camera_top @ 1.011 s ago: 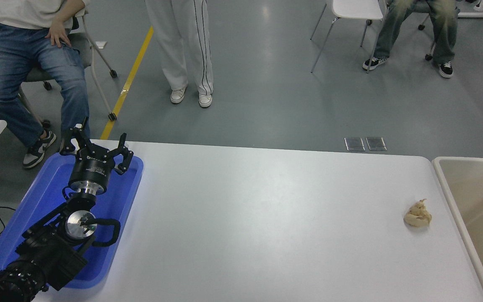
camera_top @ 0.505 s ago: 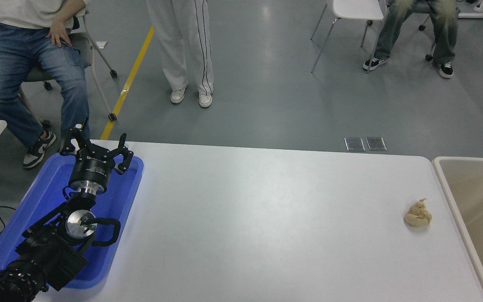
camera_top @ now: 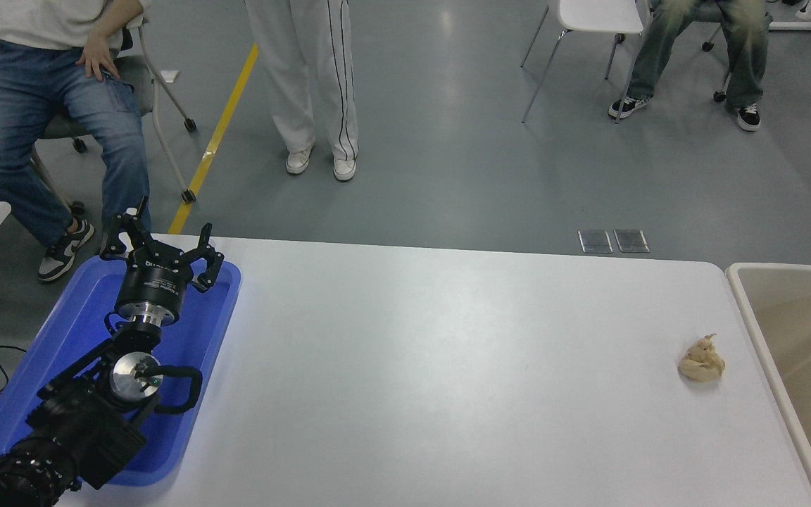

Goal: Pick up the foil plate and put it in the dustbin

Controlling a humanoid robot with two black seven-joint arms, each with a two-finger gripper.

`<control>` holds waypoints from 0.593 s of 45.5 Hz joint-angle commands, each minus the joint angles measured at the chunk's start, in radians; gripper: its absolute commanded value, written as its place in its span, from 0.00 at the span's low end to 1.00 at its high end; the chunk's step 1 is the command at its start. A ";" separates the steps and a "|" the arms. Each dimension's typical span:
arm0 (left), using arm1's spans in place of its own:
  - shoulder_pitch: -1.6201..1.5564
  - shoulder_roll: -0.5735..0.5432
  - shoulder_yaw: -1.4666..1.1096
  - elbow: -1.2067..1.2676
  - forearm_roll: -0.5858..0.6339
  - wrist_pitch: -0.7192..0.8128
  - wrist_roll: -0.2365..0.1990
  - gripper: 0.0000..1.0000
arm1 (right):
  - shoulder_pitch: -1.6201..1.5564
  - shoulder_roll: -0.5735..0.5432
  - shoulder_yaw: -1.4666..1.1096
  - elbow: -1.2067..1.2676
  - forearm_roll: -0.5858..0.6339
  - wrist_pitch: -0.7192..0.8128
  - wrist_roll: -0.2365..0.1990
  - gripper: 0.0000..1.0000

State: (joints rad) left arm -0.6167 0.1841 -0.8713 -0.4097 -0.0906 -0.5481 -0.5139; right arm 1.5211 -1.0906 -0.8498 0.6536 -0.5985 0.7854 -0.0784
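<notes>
Foil plate nowhere to be seen: not on the table (camera_top: 405, 366), not in the visible part of the dustbin (camera_top: 800, 338) at the right edge, not in the bare parts of the blue tray (camera_top: 82, 317). Possibly lying deeper in the dustbin, below the picture's lower right corner, but only a slice of the beige interior shows, so no telling. No way, then, to give its heading or its long axis; nothing silver or wrinkled anywhere in view.

Left pincer (camera_top: 159, 246) parked over the far end of the blue tray at the lower left, fingers spread apart, nothing between them. Right arm and its pincer out of view altogether.

Judging the step: most likely partway through, with the plate held in the right pincer out of view, on its way to the bin. Carry probably under way.

Next move, if the plate does turn up on the table: bring the right arm in, line the fingers up across the rolled rim, pinch lightly so as not to crush thin foil, lift clear and carry to the right over the pale rim of the bin.

Small beige lumpy wad (camera_top: 702, 360) resting on the table just left of the dustbin, apart from its rim; not the thing asked for, best left alone.
</notes>
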 commanded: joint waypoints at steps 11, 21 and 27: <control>0.000 0.000 0.000 0.000 0.000 -0.001 0.000 1.00 | -0.585 0.207 0.371 -0.246 0.161 -0.116 0.002 0.00; 0.000 0.000 0.000 0.000 0.000 -0.001 0.000 1.00 | -0.673 0.256 0.379 -0.249 0.213 -0.426 0.002 0.00; 0.000 0.000 0.000 0.000 0.000 0.000 0.000 1.00 | -0.723 0.290 0.379 -0.247 0.252 -0.615 0.002 0.00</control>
State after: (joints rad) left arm -0.6166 0.1838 -0.8713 -0.4107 -0.0905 -0.5483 -0.5139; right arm 0.9260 -0.8706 -0.5016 0.4262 -0.4163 0.4655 -0.0768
